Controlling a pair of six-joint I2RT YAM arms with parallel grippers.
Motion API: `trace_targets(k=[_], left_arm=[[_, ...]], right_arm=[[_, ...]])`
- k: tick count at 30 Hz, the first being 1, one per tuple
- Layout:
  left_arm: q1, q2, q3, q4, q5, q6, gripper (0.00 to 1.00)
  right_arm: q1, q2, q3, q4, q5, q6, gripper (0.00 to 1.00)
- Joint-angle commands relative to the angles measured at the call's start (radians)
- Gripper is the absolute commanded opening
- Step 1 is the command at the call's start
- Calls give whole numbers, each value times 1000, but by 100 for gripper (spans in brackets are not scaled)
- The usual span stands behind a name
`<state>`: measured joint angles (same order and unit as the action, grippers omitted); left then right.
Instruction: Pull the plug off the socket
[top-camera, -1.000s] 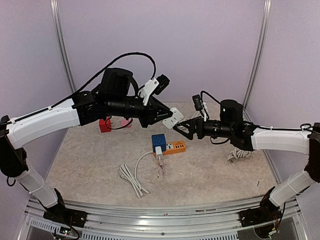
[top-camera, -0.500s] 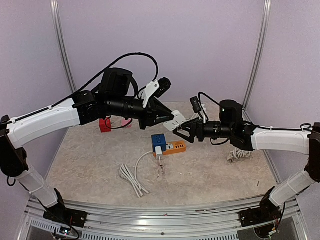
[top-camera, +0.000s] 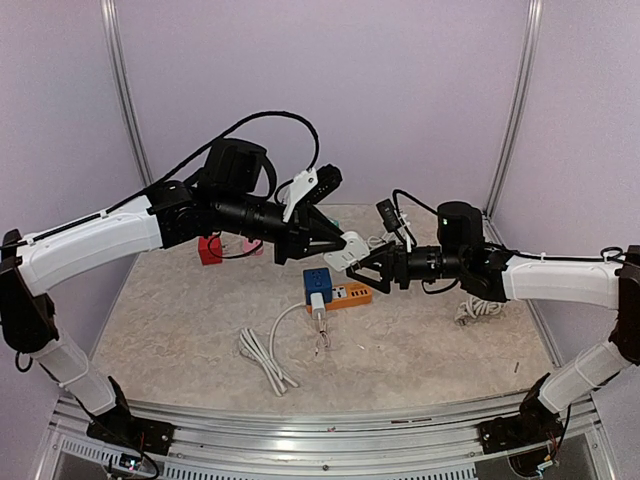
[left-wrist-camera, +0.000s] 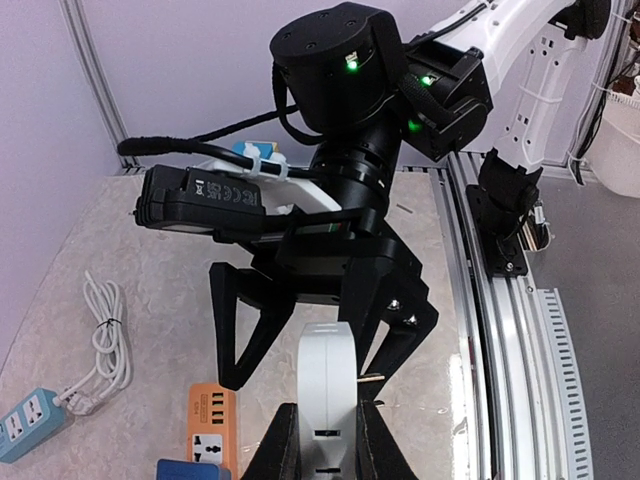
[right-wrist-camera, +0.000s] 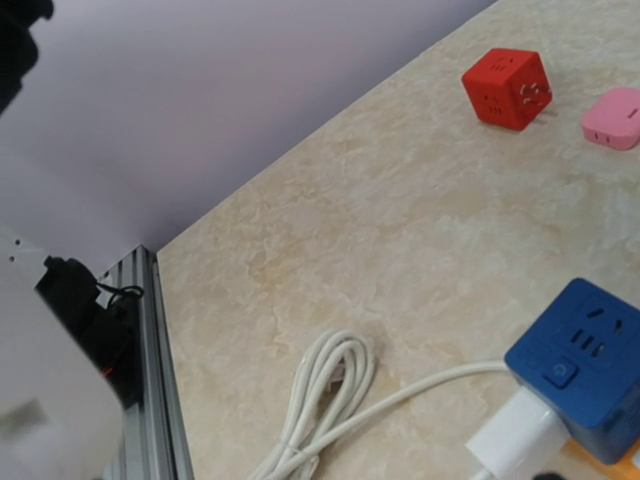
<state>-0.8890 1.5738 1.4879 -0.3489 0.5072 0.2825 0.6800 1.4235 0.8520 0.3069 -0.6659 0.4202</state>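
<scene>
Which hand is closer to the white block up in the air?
Left. The left hand is shut on the white block; the right hand is open at its far end, not gripping.

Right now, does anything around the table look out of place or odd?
One thing: a white socket block is up in the air, pinched in the left gripper, with the right gripper open at its far end. Nothing on the table looks spilled or damaged.
</scene>
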Motion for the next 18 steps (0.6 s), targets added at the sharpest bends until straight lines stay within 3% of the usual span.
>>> trace_targets(k=[1,10,18], left_arm=[[0,31,-11,-69,37,18,0],[5,45,-8,-75,41,19,0],[-3,39,-2,-82,77,23,0]], right_arm=[[8,-34,38,47,-30,9,90],[15,-26,41,67,-54,26,90],[15,-27,45,31,22,15,88]])
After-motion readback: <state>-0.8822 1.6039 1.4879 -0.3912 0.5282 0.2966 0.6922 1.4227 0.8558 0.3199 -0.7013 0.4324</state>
